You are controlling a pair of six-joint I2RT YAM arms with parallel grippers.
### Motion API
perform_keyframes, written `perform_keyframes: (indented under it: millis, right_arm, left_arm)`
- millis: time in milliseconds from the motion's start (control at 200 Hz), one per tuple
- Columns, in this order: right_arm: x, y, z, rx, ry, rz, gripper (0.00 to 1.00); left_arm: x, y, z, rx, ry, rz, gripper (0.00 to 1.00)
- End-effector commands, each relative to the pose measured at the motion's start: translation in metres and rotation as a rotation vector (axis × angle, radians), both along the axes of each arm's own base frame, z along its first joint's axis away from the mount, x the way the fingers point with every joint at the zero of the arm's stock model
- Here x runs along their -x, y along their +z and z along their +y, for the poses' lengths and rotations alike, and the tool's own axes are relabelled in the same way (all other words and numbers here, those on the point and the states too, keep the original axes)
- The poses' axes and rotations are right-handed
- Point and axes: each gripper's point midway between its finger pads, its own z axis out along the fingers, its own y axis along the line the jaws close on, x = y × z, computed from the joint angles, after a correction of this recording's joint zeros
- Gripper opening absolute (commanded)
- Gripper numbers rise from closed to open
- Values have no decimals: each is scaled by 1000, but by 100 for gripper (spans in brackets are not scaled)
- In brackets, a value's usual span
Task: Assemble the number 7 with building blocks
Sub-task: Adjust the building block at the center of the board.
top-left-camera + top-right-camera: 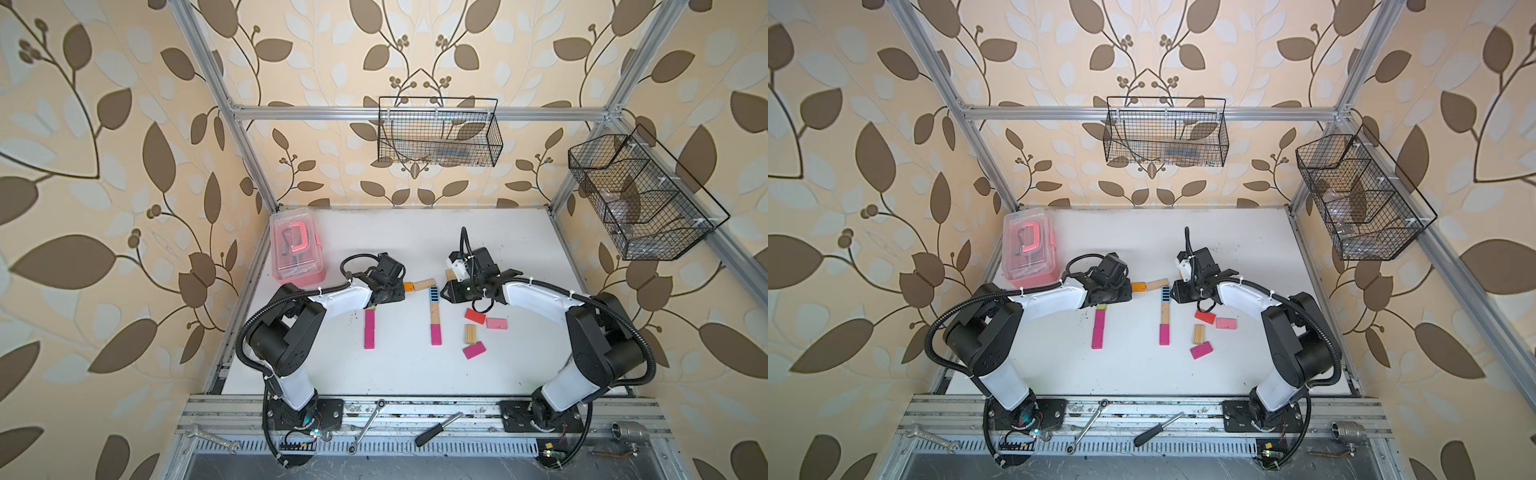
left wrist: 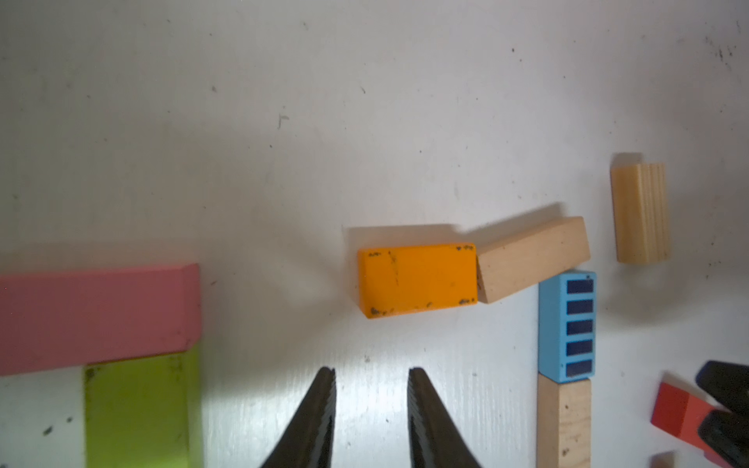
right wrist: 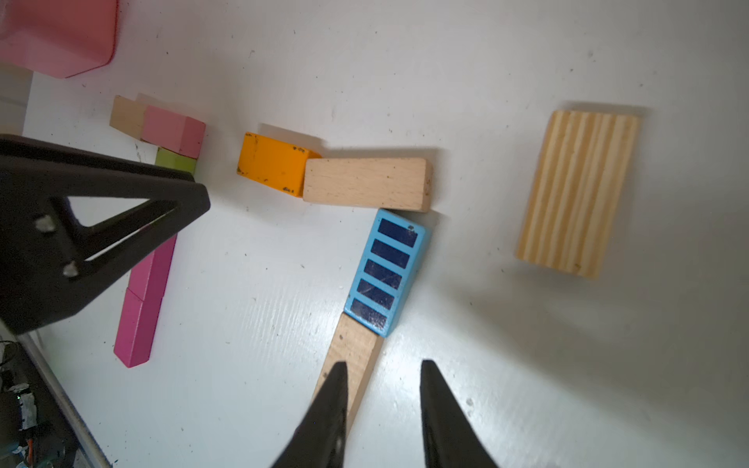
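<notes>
In both top views a column of building blocks runs blue striped (image 1: pixel 433 294), plain wood (image 1: pixel 434 313), magenta (image 1: pixel 436 335). An orange block (image 2: pixel 417 279) and a tilted wood block (image 2: pixel 533 259) lie end to end across its far end. My left gripper (image 2: pixel 371 370) is open and empty, just short of the orange block. My right gripper (image 3: pixel 383 362) is open too, one finger over the column's wood block (image 3: pixel 352 356). Further left, a pink block (image 2: pixel 97 316) tops a lime green one (image 2: pixel 138 409) and a magenta column (image 1: pixel 370 328).
Loose red (image 1: pixel 475 316), pink (image 1: pixel 496 323), wood (image 1: pixel 470 334) and magenta (image 1: pixel 474 350) blocks lie under my right arm. A ridged wood block (image 3: pixel 577 194) lies beyond the column. The pink plastic box (image 1: pixel 297 249) stands at the back left. A wrench (image 1: pixel 368 424) and screwdriver (image 1: pixel 438 428) rest on the front rail.
</notes>
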Motion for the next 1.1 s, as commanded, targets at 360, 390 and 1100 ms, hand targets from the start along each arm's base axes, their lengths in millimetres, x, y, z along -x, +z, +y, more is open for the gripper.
perform_keyframes:
  millis: [360, 390, 1100]
  right_arm:
    - [-34, -4, 9, 52, 34, -12, 25]
    - [-37, -4, 10, 55, 37, -13, 24]
    - [-86, -37, 21, 154, 92, 42, 9]
  left_arm:
    - [-29, 3, 4, 17, 39, -18, 30]
    - [-30, 2, 4, 15, 40, -15, 30]
    - [-29, -11, 13, 14, 72, 24, 30]
